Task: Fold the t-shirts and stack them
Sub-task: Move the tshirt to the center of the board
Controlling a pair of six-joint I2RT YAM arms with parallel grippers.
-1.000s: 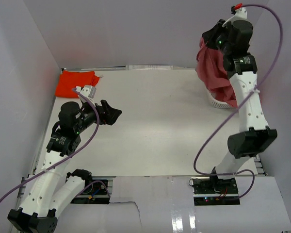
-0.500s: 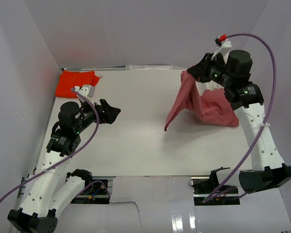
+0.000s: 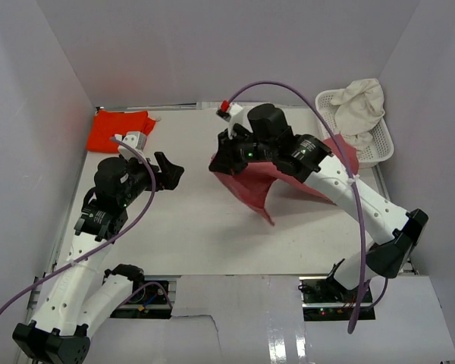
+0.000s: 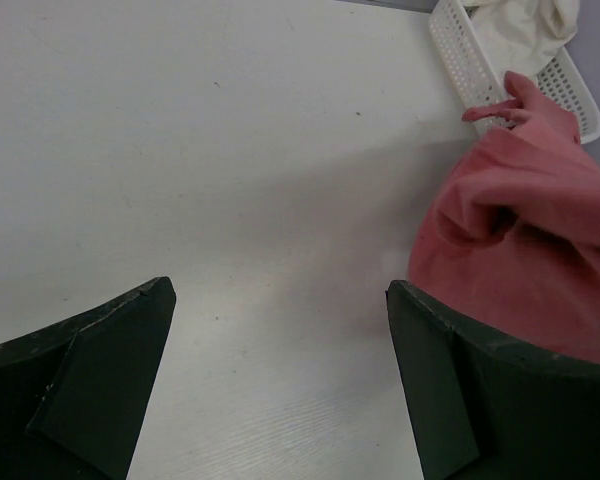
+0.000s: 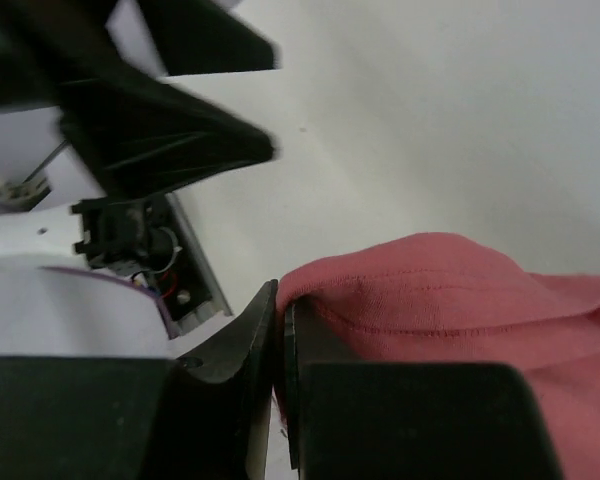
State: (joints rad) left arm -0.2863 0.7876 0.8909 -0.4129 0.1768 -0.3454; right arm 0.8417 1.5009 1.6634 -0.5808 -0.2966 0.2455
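My right gripper (image 3: 218, 162) is shut on an edge of the dusty rose-red t-shirt (image 3: 252, 189) over the middle of the table. The cloth hangs and trails back to the right toward the basket. The right wrist view shows the hem of the rose-red t-shirt (image 5: 450, 300) pinched between the shut gripper (image 5: 280, 305) jaws. My left gripper (image 3: 171, 171) stands open at the left with nothing in it. In its wrist view the left gripper (image 4: 280, 295) faces the rose-red t-shirt (image 4: 525, 250). A folded orange-red t-shirt (image 3: 120, 129) lies at the back left. A cream-white t-shirt (image 3: 362, 105) sits in the basket.
The white lattice basket (image 3: 381, 145) stands at the back right corner, and the basket (image 4: 452, 45) also shows in the left wrist view. White walls close in the table on three sides. The left arm (image 5: 170, 130) looms close in the right wrist view.
The right arm swung from above the basket to the table's middle, pulling the rose-red t-shirt leftward with it. The cream-white t-shirt is now uncovered. The left arm barely moved.
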